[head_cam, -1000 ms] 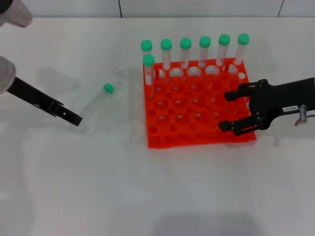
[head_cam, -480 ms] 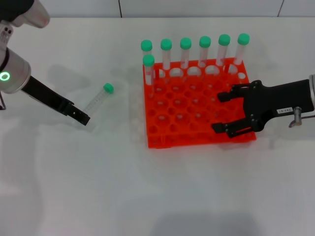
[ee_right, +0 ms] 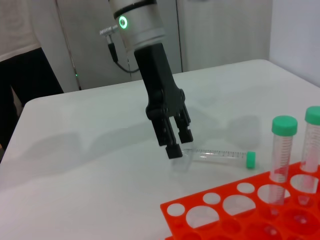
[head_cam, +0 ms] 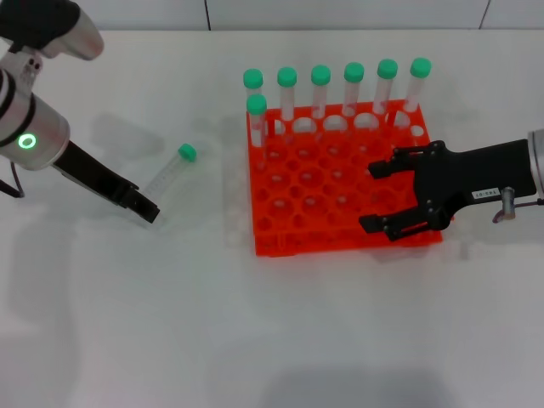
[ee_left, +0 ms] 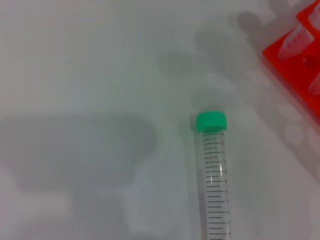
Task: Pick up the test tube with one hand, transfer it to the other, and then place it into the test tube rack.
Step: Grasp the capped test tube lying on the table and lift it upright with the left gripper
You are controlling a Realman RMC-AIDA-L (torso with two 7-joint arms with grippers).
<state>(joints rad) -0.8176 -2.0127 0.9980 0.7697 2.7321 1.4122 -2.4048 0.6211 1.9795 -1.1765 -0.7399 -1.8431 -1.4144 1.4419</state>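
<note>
The unlabelled black left end effector (head_cam: 150, 212), fingers apart, has moved close to the lying clear green-capped test tube (head_cam: 168, 177); the labelled right end effector (head_cam: 372, 196), spread wide, has edged further over the orange plastic rack (head_cam: 316, 192).

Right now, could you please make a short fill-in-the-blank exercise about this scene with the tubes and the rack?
1. The loose test tube lies flat on the ____.
2. Its screw cap is ____ in colour.
3. The test tube rack is coloured ____.
4. The right gripper hovers over the rack; the left gripper is at the loose tube's ____ end.

Missing words: table; green; orange; bottom
</note>
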